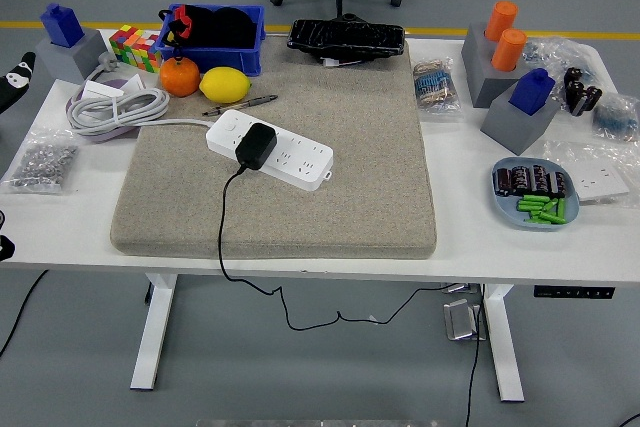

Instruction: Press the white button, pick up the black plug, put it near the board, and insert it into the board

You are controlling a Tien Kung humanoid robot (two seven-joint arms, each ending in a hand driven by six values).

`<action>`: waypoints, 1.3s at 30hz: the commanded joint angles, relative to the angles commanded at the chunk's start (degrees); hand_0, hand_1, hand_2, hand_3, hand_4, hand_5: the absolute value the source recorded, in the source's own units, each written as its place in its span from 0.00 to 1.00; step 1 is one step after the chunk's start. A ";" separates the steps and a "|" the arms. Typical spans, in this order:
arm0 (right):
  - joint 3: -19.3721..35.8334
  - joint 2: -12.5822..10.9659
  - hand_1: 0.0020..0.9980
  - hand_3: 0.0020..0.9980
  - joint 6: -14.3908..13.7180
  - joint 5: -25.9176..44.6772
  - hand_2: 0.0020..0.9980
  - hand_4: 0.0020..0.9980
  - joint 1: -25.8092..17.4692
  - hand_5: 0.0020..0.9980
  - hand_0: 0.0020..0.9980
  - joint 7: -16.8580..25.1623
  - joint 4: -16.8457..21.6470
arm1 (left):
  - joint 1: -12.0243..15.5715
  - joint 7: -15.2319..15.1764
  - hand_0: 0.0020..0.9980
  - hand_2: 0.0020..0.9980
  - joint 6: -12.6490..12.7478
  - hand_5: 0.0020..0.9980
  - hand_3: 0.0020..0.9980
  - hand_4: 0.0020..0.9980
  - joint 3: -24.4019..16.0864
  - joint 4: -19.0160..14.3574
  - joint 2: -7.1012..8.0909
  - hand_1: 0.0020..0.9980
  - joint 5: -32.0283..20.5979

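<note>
Open mat [350,177] right of power strip [270,150]; clutter along edges.

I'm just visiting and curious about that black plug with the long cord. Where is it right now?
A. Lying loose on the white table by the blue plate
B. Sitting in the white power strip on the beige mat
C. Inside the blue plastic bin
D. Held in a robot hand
B: the black plug stands on the white power strip, which lies on the beige mat, and no hand touches it.
</note>
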 joint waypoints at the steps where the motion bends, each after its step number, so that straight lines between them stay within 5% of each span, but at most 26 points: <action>1: 0.06 0.00 0.61 0.59 0.01 -0.02 0.58 0.64 0.03 0.33 0.74 -0.01 0.00 | 0.02 0.02 0.88 0.79 0.00 0.28 0.80 0.79 -0.03 -0.06 0.01 0.82 0.00; 39: 0.97 0.20 0.62 0.59 0.17 -0.39 0.58 0.65 0.18 0.35 0.75 -0.06 0.13 | 0.72 1.75 0.88 0.79 -0.12 0.28 0.79 0.78 -1.05 -2.46 -0.15 0.82 0.75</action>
